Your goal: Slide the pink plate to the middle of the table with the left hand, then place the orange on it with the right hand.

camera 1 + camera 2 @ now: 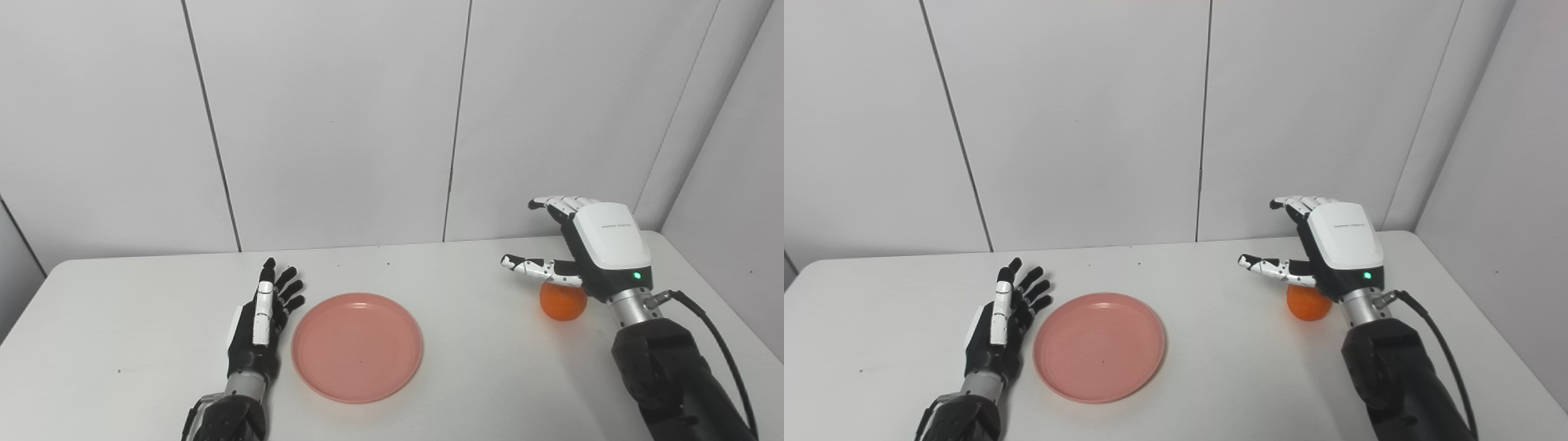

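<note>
Pink plate [357, 346]: empty, near mid-table, left hand [263, 318] just beside its left rim, fingers spread, holding nothing. Orange [562, 302]: on the table, well right of the plate, right hand [588, 251] above it, spread and ungripped. Step judged: the orange pickup; next move called for lowering and closing round the fruit.

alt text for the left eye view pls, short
An open right robot hand hovers over a small round orange on the right of a white table. Near the middle lies an empty round pink plate, with the open left robot hand beside its left edge.
</note>
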You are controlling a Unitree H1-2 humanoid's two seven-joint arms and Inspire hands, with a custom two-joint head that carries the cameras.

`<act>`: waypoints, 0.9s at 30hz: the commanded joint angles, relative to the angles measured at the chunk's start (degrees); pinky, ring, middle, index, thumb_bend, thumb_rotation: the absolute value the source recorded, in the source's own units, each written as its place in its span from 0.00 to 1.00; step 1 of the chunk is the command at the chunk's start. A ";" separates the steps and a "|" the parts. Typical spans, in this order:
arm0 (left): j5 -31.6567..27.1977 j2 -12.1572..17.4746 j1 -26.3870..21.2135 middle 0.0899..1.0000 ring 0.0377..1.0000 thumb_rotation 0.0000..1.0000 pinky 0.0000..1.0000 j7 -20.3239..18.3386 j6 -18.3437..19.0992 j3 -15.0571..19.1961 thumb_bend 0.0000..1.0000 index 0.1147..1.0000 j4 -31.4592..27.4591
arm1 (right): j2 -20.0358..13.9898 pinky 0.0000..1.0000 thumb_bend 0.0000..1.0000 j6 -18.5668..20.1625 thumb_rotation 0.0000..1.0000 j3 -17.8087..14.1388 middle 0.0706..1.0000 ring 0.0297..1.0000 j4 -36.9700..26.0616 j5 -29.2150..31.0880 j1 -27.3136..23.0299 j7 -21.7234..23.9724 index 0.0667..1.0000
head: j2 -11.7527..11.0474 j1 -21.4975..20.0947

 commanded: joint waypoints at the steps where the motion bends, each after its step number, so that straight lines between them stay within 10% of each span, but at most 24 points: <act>1: -0.13 0.00 1.84 0.91 0.88 0.99 0.85 0.04 3.64 -0.25 0.67 1.00 0.75 | -1.93 0.71 0.77 2.05 0.94 -0.17 0.72 0.72 -0.04 -0.67 -2.69 -1.03 0.69 | 0.00 0.04; 27: 0.65 -0.26 2.47 0.90 0.88 0.99 0.85 0.86 4.32 -1.25 0.66 1.00 -0.73 | -4.00 0.80 0.76 5.05 0.87 3.14 0.78 0.77 12.29 3.07 -4.19 -0.72 0.72 | 0.93 0.40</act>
